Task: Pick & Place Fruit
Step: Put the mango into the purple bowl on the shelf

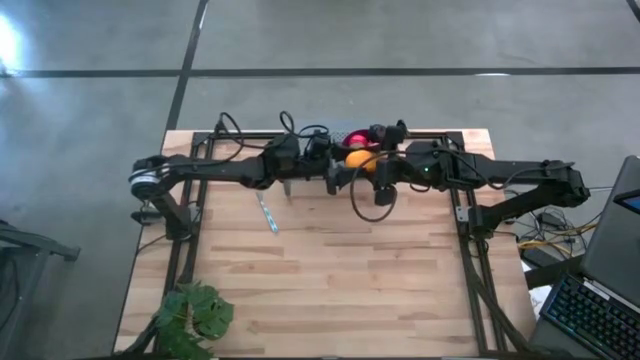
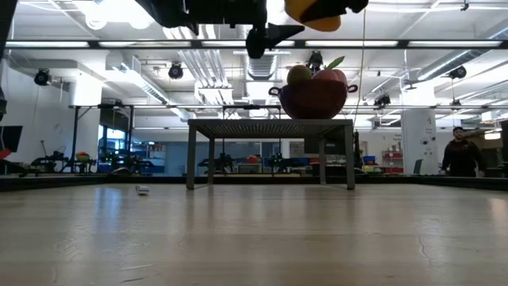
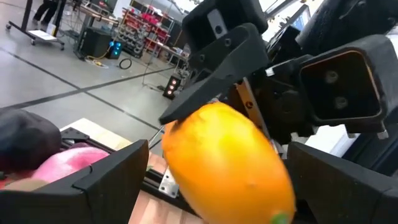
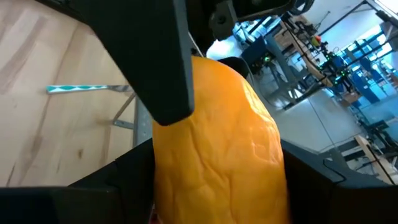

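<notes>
The jaws of the right gripper (image 4: pixel 211 186) are clamping the elongated, smooth orange toy fruit (image 4: pixel 217 124), one finger pressing on each side. The jaws of the left gripper (image 3: pixel 217 193) are standing apart and straddling the same fruit, with a sliver of gap showing on one side. The fruit is hanging in the air between the two wrists, above the far middle of the pale wooden table (image 1: pixel 330 280) and just beside the bowl, not over it.

Hazards, as judged from this position:
- The four fingers are crowding one small piece. If either arm is shifting while the other is gripping, the fingers are likely to be knocking together or twisting the fruit loose.
- The fruit's skin is rounded and glossy, so an off-centre grip is risking a slip.
- If the jaws are opening here, the fruit is probably dropping to the table short of the bowl and rolling away.

Containers: the purple perforated bowl with handles (image 2: pixel 313 102) is sitting on a grey metal stand (image 2: pixel 270 125) at the table's far edge. It is holding a yellow-green piece (image 2: pixel 299 75), a red piece (image 2: pixel 329 77) and a dark piece (image 1: pixel 378 131), heaped above the rim. A further piece set on that heap is likely to be rolling off.
</notes>
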`<state>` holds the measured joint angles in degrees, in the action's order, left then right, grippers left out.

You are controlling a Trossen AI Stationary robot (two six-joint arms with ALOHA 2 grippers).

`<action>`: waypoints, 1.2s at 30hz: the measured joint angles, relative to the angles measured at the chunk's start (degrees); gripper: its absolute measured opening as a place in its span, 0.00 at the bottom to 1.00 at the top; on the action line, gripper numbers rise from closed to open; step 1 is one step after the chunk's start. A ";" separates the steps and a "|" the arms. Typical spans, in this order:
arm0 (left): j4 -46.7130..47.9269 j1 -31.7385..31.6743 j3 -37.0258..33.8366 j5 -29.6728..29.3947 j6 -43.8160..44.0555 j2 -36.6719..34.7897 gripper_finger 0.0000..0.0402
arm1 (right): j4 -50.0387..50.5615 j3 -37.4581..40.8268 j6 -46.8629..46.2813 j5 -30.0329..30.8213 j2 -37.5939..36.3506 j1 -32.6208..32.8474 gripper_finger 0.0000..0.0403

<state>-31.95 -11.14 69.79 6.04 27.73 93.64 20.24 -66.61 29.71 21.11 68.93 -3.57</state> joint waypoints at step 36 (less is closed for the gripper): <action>1.75 -0.77 2.72 0.72 -1.82 0.01 0.63 | 11.43 -5.19 -8.48 -0.11 -0.21 0.50 0.72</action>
<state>-30.20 -11.90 72.51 6.76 25.91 93.66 31.67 -71.80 21.23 21.00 68.72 -3.07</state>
